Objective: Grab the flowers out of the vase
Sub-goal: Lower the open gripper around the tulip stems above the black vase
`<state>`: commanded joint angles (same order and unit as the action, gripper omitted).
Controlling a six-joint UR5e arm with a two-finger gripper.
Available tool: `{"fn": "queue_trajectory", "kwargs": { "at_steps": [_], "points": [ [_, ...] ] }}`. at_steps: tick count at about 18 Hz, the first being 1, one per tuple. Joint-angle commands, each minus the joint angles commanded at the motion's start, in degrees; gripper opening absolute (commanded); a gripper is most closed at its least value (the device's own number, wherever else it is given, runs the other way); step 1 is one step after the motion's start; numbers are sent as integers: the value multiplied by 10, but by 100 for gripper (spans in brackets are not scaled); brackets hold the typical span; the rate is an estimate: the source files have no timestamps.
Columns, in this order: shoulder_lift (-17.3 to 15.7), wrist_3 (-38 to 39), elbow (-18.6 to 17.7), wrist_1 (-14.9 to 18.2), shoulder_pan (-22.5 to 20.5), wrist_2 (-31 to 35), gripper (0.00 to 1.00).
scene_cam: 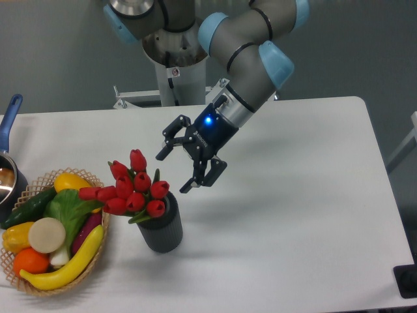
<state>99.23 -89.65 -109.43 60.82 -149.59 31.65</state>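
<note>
So far nothing is lifted: the flowers [133,187] sit in the vase [161,227], with the gripper [174,171] spread wide, empty, at their two o'clock.

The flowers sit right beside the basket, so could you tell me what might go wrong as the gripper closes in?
The open gripper approaches tilted from the right; it could crush the flowers at the buds. The vase is light-looking and may tip or lift with the stems. The bunch leans toward the basket, so leaves might snag there.
</note>
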Motion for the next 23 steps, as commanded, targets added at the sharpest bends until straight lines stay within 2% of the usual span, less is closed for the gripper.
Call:
{"fn": "queue_trajectory", "kwargs": {
  "at_steps": [7, 10, 15, 18, 20, 23],
  "points": [
    [9, 4, 2, 0, 12, -3, 100],
    [26, 18, 16, -1, 23, -3, 100],
    [46, 22, 25, -24, 30, -3, 100],
    [52, 25, 33, -25, 34, -3, 100],
    [61, 63, 49, -27, 44, -4, 100],
    [68, 68, 51, -33, 51, -3, 100]
  ]
}}
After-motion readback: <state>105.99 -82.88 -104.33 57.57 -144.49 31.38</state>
